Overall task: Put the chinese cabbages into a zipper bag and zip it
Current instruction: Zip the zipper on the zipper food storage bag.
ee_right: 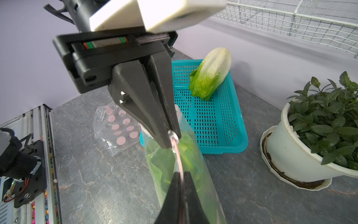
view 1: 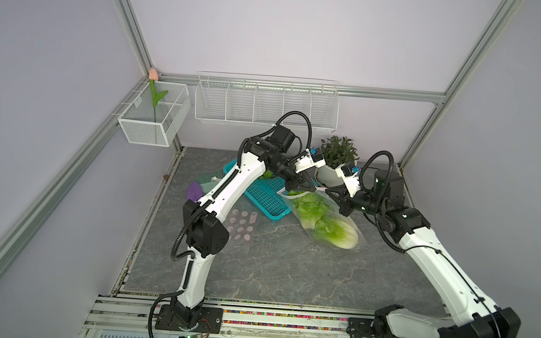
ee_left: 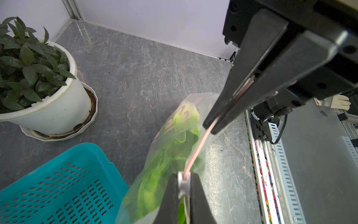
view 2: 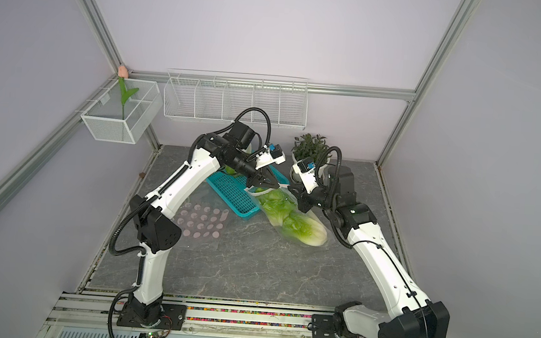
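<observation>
A clear zipper bag [view 1: 324,221] [view 2: 294,220] lies on the grey table with its mouth raised. It holds leafy green chinese cabbages [view 1: 331,227], with a whitish stalk base at the near end. My left gripper [ee_left: 184,179] [view 1: 297,189] is shut on the bag's white zip slider [ee_left: 183,183]. My right gripper [ee_right: 182,175] [view 1: 331,194] is shut on the pink zip strip [ee_right: 179,159] a short way along the mouth, facing the left gripper. Another cabbage head [ee_right: 211,73] lies in the teal basket [ee_right: 222,124], mostly hidden behind the left arm in both top views.
A potted plant in a white pot [view 1: 334,163] stands just behind the right gripper. A second bag with pink dots [view 1: 240,225] lies flat by the left arm, and a purple object [view 1: 194,191] is beyond it. White wire racks [view 1: 264,104] hang on the back wall.
</observation>
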`<state>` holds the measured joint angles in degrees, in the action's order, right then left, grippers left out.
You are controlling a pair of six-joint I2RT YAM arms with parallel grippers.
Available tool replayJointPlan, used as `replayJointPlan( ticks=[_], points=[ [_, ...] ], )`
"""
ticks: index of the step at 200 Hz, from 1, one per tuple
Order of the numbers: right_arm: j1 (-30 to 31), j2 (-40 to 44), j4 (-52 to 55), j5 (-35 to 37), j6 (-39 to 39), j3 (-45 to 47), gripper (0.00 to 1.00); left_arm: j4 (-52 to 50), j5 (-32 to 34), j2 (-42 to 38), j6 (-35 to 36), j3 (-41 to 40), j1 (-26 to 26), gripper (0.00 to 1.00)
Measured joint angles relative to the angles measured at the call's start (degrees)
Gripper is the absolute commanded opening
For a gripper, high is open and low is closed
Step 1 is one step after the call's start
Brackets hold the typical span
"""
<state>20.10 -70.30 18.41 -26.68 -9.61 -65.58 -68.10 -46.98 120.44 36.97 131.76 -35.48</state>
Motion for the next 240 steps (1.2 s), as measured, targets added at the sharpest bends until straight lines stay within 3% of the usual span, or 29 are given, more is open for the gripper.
replayJointPlan(
  ticks=[142,240],
  points=[
    [-8.8,2.9,0.2,-7.1,3.0,-0.2,0.07,-0.7,2.2,-3.9,1.3,-4.0,3.0,0.1],
    [-15.1,6.8,-0.6,-8.7,6.8,3.0,0.07,0.0,4.7,-10.5,1.2,-15.1,8.6,0.1]
  ],
)
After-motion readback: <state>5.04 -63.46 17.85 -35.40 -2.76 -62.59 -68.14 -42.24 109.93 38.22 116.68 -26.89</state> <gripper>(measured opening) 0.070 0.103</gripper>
